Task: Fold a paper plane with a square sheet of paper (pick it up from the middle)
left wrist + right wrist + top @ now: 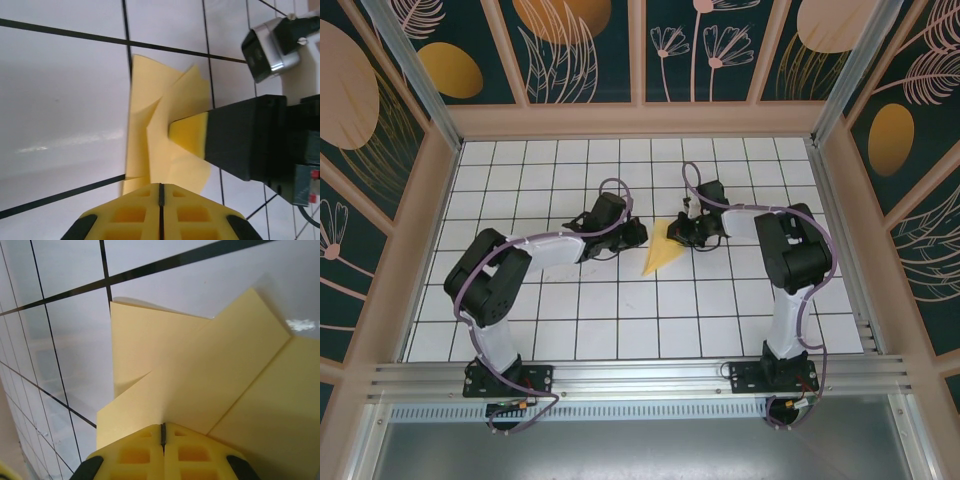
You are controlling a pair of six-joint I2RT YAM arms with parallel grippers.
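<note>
Centre of the table (540,310), the half-folded paper (663,258) is looking light, floppy, slippery. Your right gripper (162,430) is pinching its creased middle; your left gripper (161,191) is hovering slightly open near its edge. Be aiming for stiffer folded layers.

I'm watching the yellow paper (658,260) (150,100) (190,365) lying near the middle of the table as a folded, pointed wedge. Its tip is pointing near-left and its wide end is sitting far-right. Its layered flaps are overlapping along sharp creases.
</note>
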